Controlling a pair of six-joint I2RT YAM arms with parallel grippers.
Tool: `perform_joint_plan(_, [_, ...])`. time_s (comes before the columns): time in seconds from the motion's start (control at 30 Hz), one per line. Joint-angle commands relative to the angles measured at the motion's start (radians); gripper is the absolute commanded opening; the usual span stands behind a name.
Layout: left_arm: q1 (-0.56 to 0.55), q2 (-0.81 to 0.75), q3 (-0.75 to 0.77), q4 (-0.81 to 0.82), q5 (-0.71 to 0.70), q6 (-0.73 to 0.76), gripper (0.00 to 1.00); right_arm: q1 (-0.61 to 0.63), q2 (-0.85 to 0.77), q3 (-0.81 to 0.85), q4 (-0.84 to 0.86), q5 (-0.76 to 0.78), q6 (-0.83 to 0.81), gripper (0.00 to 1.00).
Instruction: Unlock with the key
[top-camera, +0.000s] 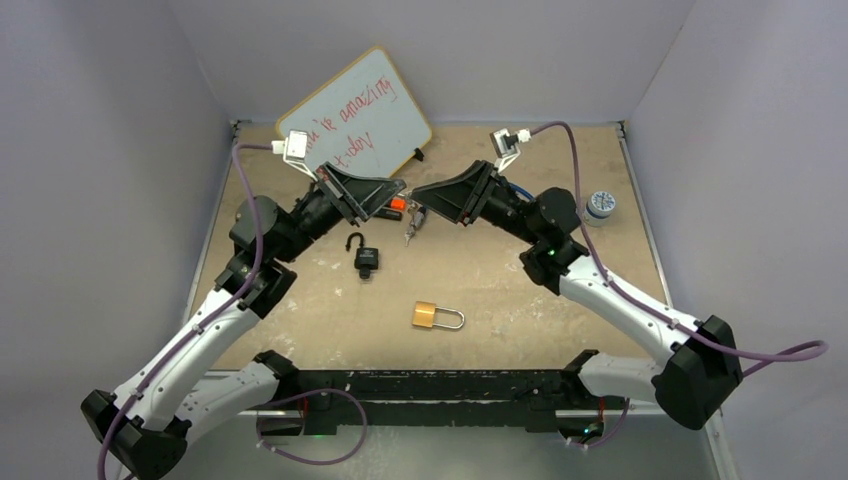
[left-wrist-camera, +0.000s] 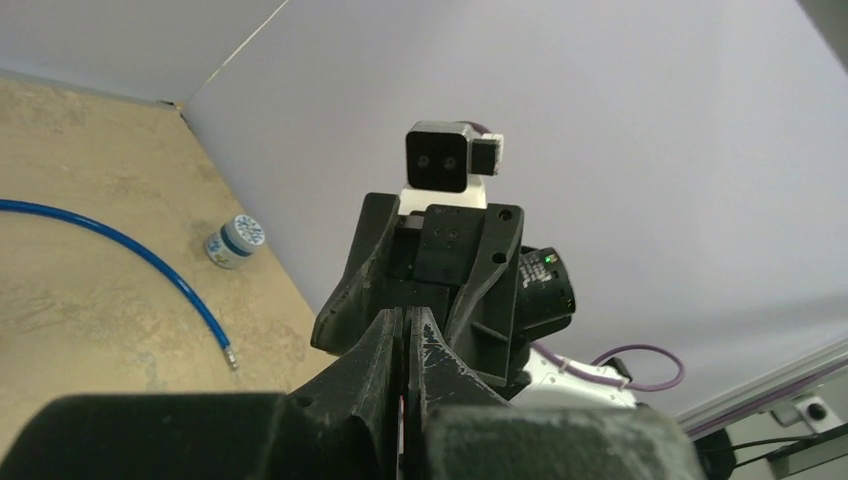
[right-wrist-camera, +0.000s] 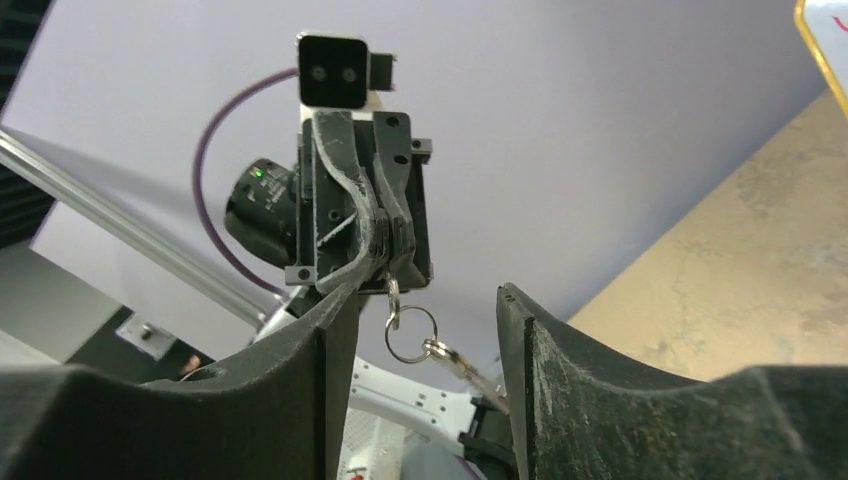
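- Two padlocks lie on the surface (top-camera: 500, 285) between the arms. A black padlock (top-camera: 366, 258) has its shackle swung open, and a brass padlock (top-camera: 428, 316) nearer the arm bases has its shackle shut.
- Both arms meet above the rear middle of the surface, tip to tip and well above the locks.
- The left pincer (right-wrist-camera: 388, 245) is clenched, fingers pressed flat together, on the key. A sliver of orange-red shows between the fingers; what that is cannot be told.
- A metal clasp dangles from the key ring below the left fingertips. In the overhead view it hangs just beyond the black padlock, touching neither lock.
- The right pincer (top-camera: 420, 207) is released. Its fingers (right-wrist-camera: 530, 350) stand wide apart to either side of the hanging ring and touch neither ring nor key.
- One small round jar (top-camera: 600, 206), white with a blue band, stands upright near the right edge of the surface, close beside the right arm. Its patterned lid is on, so what it contains cannot be seen.
- A blue cable (left-wrist-camera: 130, 255) runs across the surface near the jar and ends in a metal tip.
- A whiteboard (top-camera: 355, 115) with red writing leans tilted against the back wall, behind the left arm.
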Motion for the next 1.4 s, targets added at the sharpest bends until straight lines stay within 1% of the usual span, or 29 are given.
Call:
perform_joint_plan(0.0, [0.000, -0.020, 0.040, -0.031, 0.030, 0.136, 0.00, -0.018, -0.054, 0.075, -0.085, -0.089, -0.104, 0.55])
perform_joint_plan(0.1, [0.000, -0.004, 0.091, -0.116, 0.094, 0.233, 0.00, -0.027, -0.056, 0.138, -0.189, -0.210, -0.198, 0.55])
perform_joint_plan(0.17, [0.000, 0.011, 0.126, -0.167, 0.154, 0.288, 0.00, -0.027, -0.050, 0.187, -0.298, -0.258, -0.265, 0.54])
perform_joint_plan(0.23, [0.000, 0.026, 0.155, -0.200, 0.200, 0.328, 0.00, -0.027, -0.039, 0.220, -0.355, -0.309, -0.304, 0.51])
perform_joint_plan(0.3, [0.000, 0.033, 0.173, -0.204, 0.244, 0.346, 0.00, -0.027, -0.021, 0.261, -0.419, -0.362, -0.344, 0.46])
perform_joint_plan(0.37, [0.000, 0.043, 0.189, -0.202, 0.281, 0.361, 0.00, -0.028, -0.015, 0.292, -0.519, -0.372, -0.417, 0.46])
perform_joint_plan(0.53, [0.000, 0.050, 0.209, -0.206, 0.312, 0.384, 0.00, -0.027, -0.024, 0.301, -0.582, -0.434, -0.490, 0.44])
perform_joint_plan(0.6, [0.000, 0.054, 0.212, -0.202, 0.323, 0.384, 0.00, -0.027, -0.014, 0.312, -0.597, -0.436, -0.503, 0.39])
perform_joint_plan(0.63, [0.000, 0.055, 0.212, -0.201, 0.327, 0.384, 0.00, -0.027, -0.010, 0.312, -0.599, -0.437, -0.503, 0.34])
perform_joint_plan(0.7, [0.000, 0.057, 0.214, -0.200, 0.334, 0.387, 0.00, -0.027, -0.006, 0.308, -0.594, -0.439, -0.484, 0.17])
perform_joint_plan(0.73, [0.001, 0.058, 0.214, -0.199, 0.340, 0.389, 0.00, -0.028, -0.006, 0.304, -0.586, -0.438, -0.473, 0.11])
perform_joint_plan(0.77, [0.001, 0.059, 0.214, -0.198, 0.345, 0.393, 0.00, -0.028, -0.008, 0.299, -0.576, -0.434, -0.468, 0.10])
perform_joint_plan(0.8, [0.000, 0.060, 0.215, -0.201, 0.347, 0.395, 0.00, -0.028, -0.009, 0.297, -0.569, -0.430, -0.463, 0.10])
perform_joint_plan(0.83, [0.001, 0.060, 0.215, -0.203, 0.348, 0.399, 0.00, -0.027, -0.010, 0.295, -0.563, -0.430, -0.461, 0.17])
perform_joint_plan(0.9, [0.000, 0.062, 0.218, -0.211, 0.350, 0.408, 0.00, -0.027, -0.017, 0.285, -0.550, -0.425, -0.452, 0.33])
perform_joint_plan(0.93, [0.001, 0.063, 0.219, -0.215, 0.351, 0.412, 0.00, -0.027, -0.020, 0.283, -0.546, -0.419, -0.450, 0.37])
perform_joint_plan(1.0, [0.000, 0.066, 0.224, -0.223, 0.356, 0.420, 0.00, -0.028, -0.021, 0.284, -0.553, -0.402, -0.451, 0.39])
perform_joint_plan(1.03, [0.001, 0.068, 0.227, -0.227, 0.358, 0.424, 0.00, -0.028, -0.022, 0.284, -0.556, -0.392, -0.451, 0.37])
perform_joint_plan(1.07, [0.000, 0.070, 0.229, -0.228, 0.361, 0.428, 0.00, -0.028, -0.022, 0.284, -0.556, -0.387, -0.452, 0.33])
perform_joint_plan(1.17, [0.000, 0.072, 0.234, -0.228, 0.364, 0.438, 0.00, -0.029, -0.016, 0.286, -0.554, -0.386, -0.454, 0.13])
perform_joint_plan(1.2, [0.000, 0.072, 0.235, -0.256, 0.364, 0.439, 0.00, -0.027, -0.014, 0.285, -0.554, -0.386, -0.454, 0.09])
perform_joint_plan(1.27, [0.000, 0.074, 0.237, -0.260, 0.365, 0.441, 0.00, -0.027, -0.014, 0.283, -0.554, -0.385, -0.455, 0.00])
perform_joint_plan(1.37, [0.000, 0.074, 0.237, -0.261, 0.363, 0.440, 0.00, -0.027, -0.019, 0.274, -0.555, -0.376, -0.465, 0.00])
